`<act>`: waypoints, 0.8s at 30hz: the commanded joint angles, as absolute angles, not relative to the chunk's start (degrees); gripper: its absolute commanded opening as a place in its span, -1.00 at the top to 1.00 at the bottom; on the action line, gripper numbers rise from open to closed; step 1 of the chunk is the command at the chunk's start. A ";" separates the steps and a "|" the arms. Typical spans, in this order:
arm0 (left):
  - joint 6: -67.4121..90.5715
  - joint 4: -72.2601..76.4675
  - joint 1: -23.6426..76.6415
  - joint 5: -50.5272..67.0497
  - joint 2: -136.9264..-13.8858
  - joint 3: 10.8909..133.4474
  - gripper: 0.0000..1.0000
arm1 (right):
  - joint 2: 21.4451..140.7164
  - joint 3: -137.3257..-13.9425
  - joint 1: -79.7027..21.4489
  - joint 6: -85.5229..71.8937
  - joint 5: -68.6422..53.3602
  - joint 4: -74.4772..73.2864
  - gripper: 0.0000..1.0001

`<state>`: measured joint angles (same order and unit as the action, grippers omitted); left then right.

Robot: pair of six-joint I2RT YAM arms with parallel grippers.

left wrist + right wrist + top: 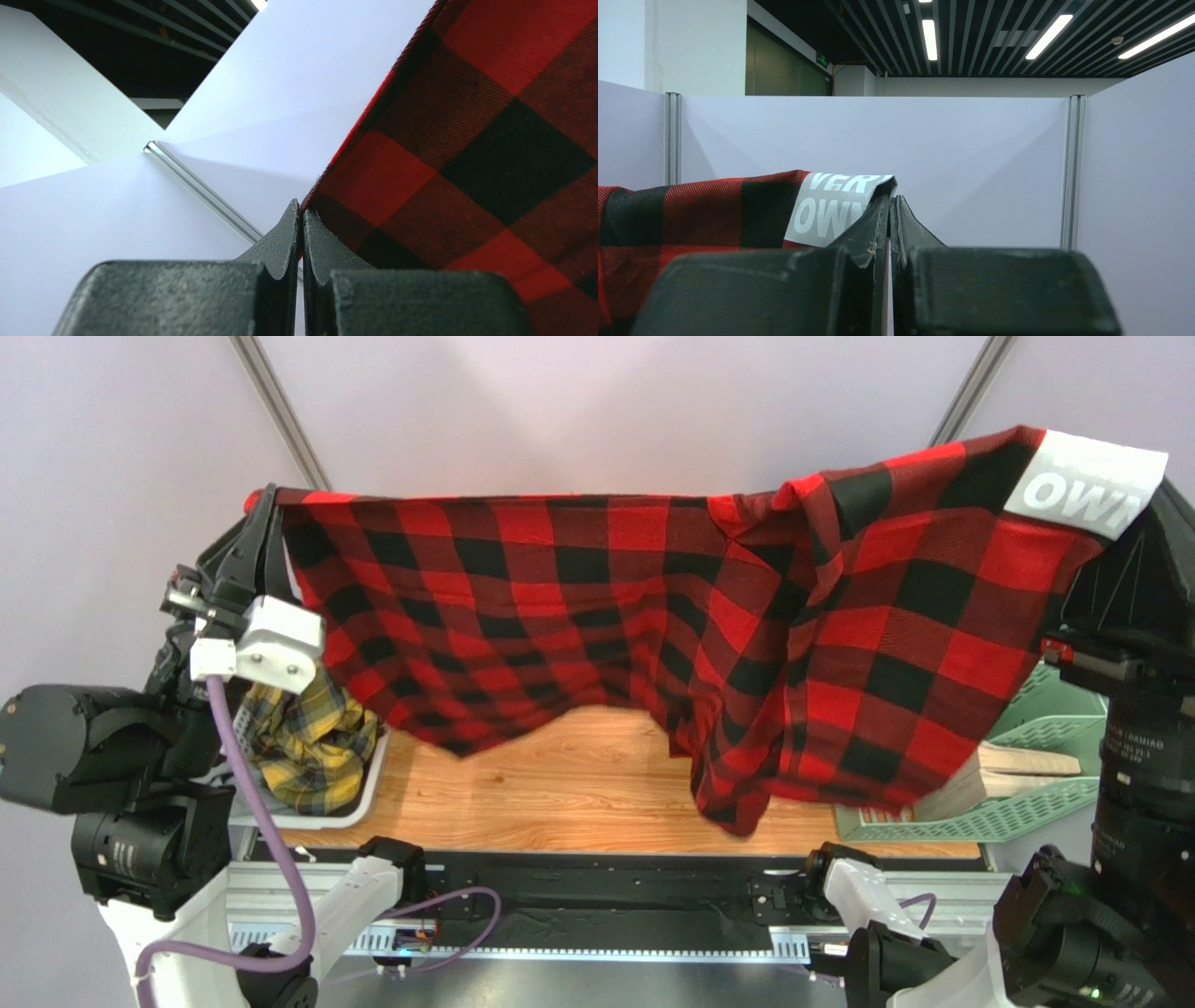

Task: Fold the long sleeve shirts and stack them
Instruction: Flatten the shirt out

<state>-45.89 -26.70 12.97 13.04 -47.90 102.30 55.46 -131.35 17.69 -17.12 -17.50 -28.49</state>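
The red-and-black check shirt (631,616) hangs stretched wide in the air above the desk (561,784). Its lower hem sags toward the wood, and a white panel (1087,483) with block letters sits at its 2 o'clock corner. The left hand (302,207), fingers pressed together, pinches the shirt's corner at 10 o'clock. The right hand (890,201) is likewise clamped, on the lettered corner. The yellow-and-dark plaid shirt (302,742) lies crumpled in a white tray (368,781) at 8 o'clock. A green basket (1045,714) stands at 4 o'clock.
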 commanded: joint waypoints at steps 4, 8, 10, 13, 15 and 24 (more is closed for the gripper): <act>-47.81 -24.62 12.04 6.06 -60.90 94.77 1.00 | 71.17 -123.85 17.93 -17.40 -19.40 -25.22 1.00; -46.59 -15.85 11.34 7.64 -67.83 86.06 1.00 | 78.82 -114.47 8.82 -10.30 -17.67 -27.51 1.00; -46.06 -13.46 10.38 10.27 -74.59 82.98 0.99 | 84.00 -111.02 6.17 -6.08 -16.62 -26.72 1.00; -46.49 -7.41 8.88 11.51 -85.93 80.95 0.83 | 95.06 -108.98 2.21 -2.39 -14.16 -26.28 1.00; -45.62 -5.90 7.56 9.69 -95.82 84.96 0.44 | 102.88 -118.40 0.27 -0.19 -12.84 -31.59 0.85; -39.03 -28.12 6.06 6.23 -103.64 100.82 -0.17 | 118.32 -133.17 -1.59 14.50 -10.69 -56.42 -1.00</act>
